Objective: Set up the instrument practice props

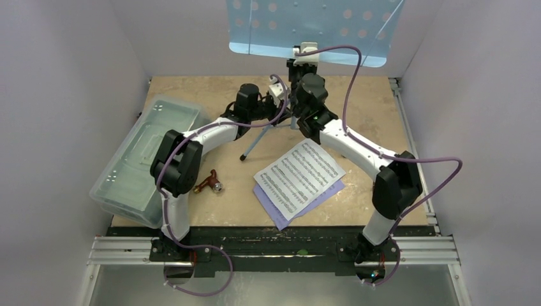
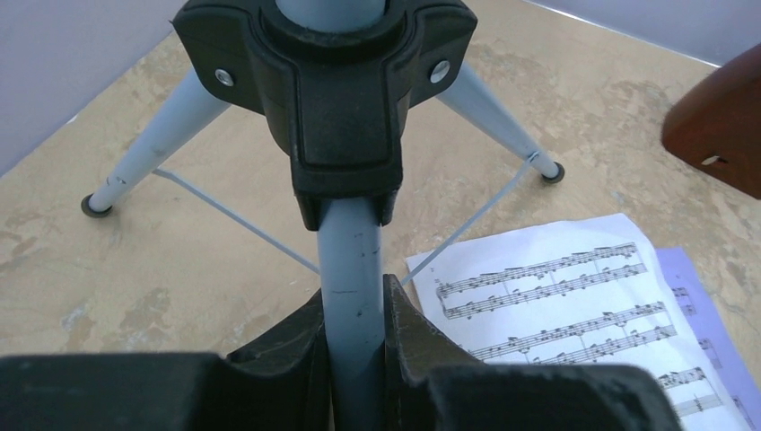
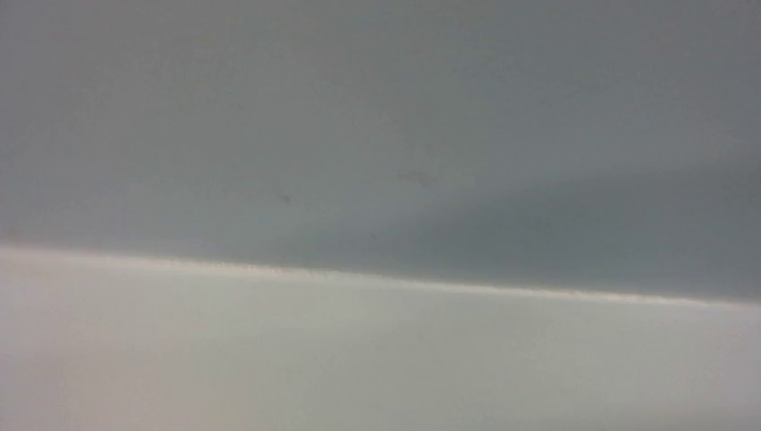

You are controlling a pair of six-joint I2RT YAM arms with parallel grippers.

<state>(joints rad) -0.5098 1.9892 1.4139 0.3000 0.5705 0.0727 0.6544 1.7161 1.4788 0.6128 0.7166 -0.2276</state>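
Observation:
The light-blue music stand stands at the back, its perforated desk (image 1: pixel 312 29) high in the top view and one leg (image 1: pixel 255 143) reaching toward me. My left gripper (image 2: pixel 354 292) is shut on one of the stand's legs (image 2: pixel 350 251) just below the black tripod hub (image 2: pixel 328 90); from above it sits at the stand (image 1: pixel 282 95). My right gripper (image 1: pixel 298 64) is up against the stand just under the desk. Its wrist view is a grey blur, so its jaws do not show. A white sheet-music page (image 1: pixel 300 175) lies on a lilac page (image 1: pixel 322 194) mid-table.
A large clear lidded box (image 1: pixel 143 159) lies at the left table edge. A small brown piece with a metal end (image 1: pixel 209 182) lies beside my left arm. A dark brown body (image 2: pixel 718 126), cropped by the frame, shows right of the tripod. Walls enclose three sides.

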